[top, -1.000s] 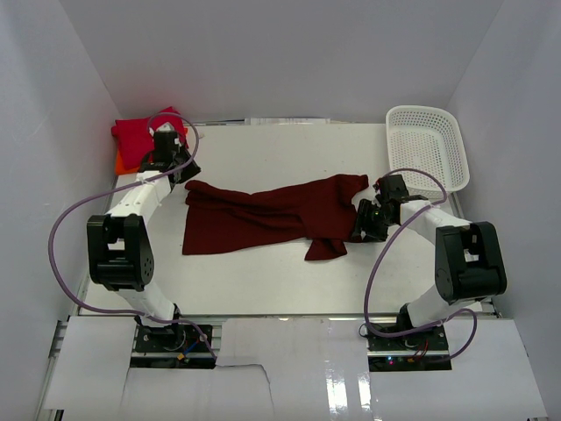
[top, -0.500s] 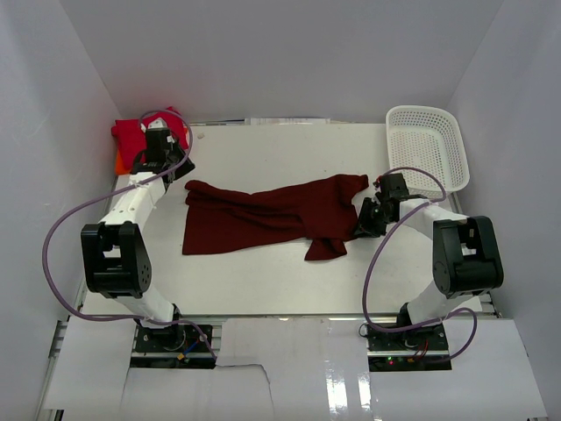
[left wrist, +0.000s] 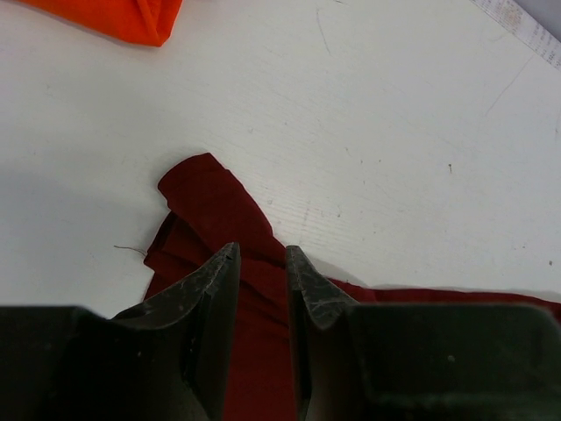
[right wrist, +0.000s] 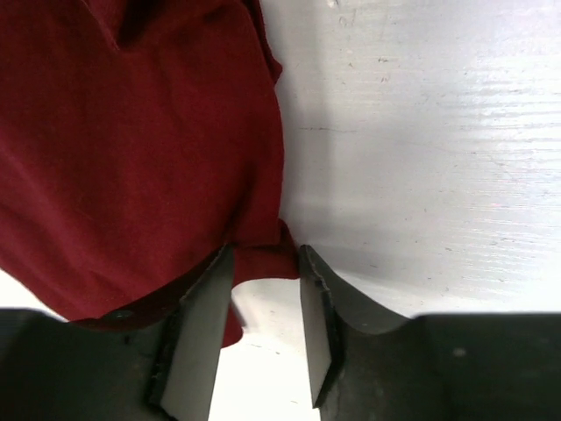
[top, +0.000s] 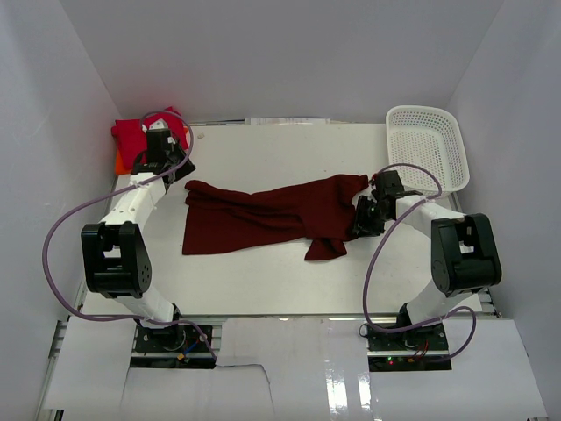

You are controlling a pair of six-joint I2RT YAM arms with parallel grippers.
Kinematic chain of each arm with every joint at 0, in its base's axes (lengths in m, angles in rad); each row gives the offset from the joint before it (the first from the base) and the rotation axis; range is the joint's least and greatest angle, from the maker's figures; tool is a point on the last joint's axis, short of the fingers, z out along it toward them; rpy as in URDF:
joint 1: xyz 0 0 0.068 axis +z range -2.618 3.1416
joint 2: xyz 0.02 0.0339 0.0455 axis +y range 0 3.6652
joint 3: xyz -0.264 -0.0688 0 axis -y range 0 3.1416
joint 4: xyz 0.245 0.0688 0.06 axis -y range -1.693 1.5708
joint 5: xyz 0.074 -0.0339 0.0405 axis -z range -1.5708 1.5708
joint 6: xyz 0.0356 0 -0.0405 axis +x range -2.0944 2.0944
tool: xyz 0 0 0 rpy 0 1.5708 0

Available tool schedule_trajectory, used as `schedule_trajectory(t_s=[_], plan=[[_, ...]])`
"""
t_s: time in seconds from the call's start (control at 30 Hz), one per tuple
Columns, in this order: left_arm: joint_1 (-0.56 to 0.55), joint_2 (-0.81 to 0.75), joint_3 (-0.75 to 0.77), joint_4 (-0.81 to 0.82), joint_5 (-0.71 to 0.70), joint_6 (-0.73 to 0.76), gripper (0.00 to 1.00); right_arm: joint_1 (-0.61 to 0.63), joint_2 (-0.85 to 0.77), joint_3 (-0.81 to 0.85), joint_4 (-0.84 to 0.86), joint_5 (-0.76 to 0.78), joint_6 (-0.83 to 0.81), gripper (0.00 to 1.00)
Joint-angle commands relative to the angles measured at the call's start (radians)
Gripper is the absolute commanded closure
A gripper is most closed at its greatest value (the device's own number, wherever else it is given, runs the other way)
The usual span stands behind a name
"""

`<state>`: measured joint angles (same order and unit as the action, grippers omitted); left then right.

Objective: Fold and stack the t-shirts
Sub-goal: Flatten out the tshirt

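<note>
The dark maroon t-shirt (top: pixel 272 215) lies crumpled and stretched across the middle of the table. My left gripper (top: pixel 177 172) hovers over its far-left corner. In the left wrist view the fingers (left wrist: pixel 261 250) stand a narrow gap apart with maroon cloth (left wrist: pixel 210 197) showing beneath them. My right gripper (top: pixel 358 221) is at the shirt's right edge. Its jaws (right wrist: pixel 266 254) are open, with a fold of the shirt's hem (right wrist: pixel 263 259) between the tips. The crimson red shirt (top: pixel 133 132) lies on the orange shirt (top: pixel 121 162) at the back left. The orange one also shows in the left wrist view (left wrist: pixel 114 16).
A white mesh basket (top: pixel 427 145) stands at the back right. White walls enclose the table on three sides. Bare table top (top: pixel 263 281) lies in front of the maroon shirt.
My left gripper has stayed over the shirt's far-left corner. My right gripper has stayed at the shirt's right hem. The shirt has barely shifted.
</note>
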<state>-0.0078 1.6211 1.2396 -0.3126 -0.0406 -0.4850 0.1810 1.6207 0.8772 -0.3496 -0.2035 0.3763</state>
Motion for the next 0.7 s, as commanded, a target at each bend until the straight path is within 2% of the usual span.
schedule_trajectory(t_s=[0.0,0.3,0.5,0.67], plan=[[0.006,-0.075,-0.009,0.003,0.013,0.013,0.62,0.012,0.042,-0.007,-0.112,0.162,-0.059,0.58],[0.006,-0.075,-0.011,0.003,0.011,0.019,0.62,0.071,0.091,0.009,-0.189,0.311,-0.091,0.6],[0.006,-0.078,-0.017,0.003,0.013,0.019,0.62,0.106,0.142,0.022,-0.226,0.332,-0.111,0.6],[0.006,-0.082,-0.02,0.004,0.01,0.02,0.62,0.115,0.169,-0.007,-0.21,0.306,-0.111,0.73]])
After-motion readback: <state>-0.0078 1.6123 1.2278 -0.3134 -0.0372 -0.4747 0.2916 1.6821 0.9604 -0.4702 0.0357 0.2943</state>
